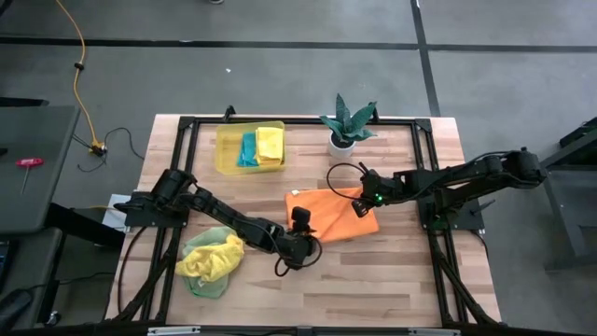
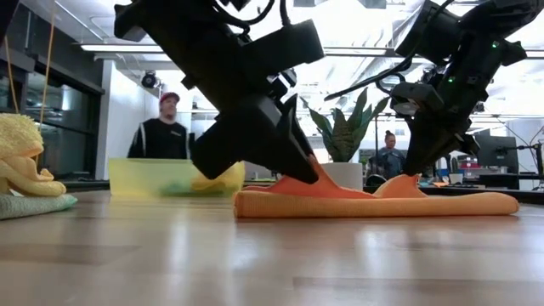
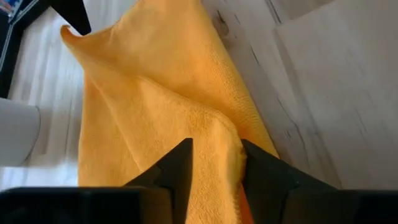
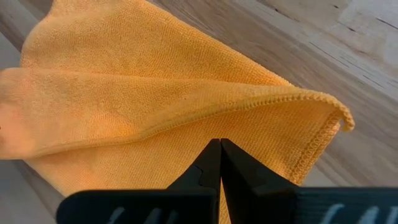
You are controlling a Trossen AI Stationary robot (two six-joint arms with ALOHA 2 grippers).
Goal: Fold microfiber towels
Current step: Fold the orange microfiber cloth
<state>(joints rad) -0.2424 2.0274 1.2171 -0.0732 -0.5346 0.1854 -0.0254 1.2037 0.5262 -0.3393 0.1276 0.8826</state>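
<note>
An orange towel (image 1: 331,213) lies folded over on the wooden table (image 1: 392,280), between my two grippers. My left gripper (image 1: 308,235) is closing on its near left part. My right gripper (image 1: 360,205) is shut at its right part. In the low view the towel (image 2: 374,202) lies flat except for two raised peaks, one under each gripper. A heap of yellow and light green towels (image 1: 211,261) lies at the near left. A teal towel and a yellow towel lie in the yellow bin (image 1: 224,149) at the far left. My left gripper is closing on a raised fold of the orange towel (image 3: 217,134) between its two fingers, slanting down from the near left. The fold stands a little above the table (image 2: 319,180); the rest of the towel lies flat. My right gripper has its fingers (image 4: 211,163) shut on the towel just under the upper layer's hemmed edge (image 4: 273,102), coming from above. The fingers hide the place of contact. The cloth rises in a small peak (image 2: 401,184) to the fingertips; the rest lies on the table.
A potted plant (image 1: 347,126) in a white pot stands at the far edge behind the towel. The black frame (image 1: 177,187) runs round the table. Two people (image 2: 168,127) show in the room beyond. Bare tabletop lies at the near right.
</note>
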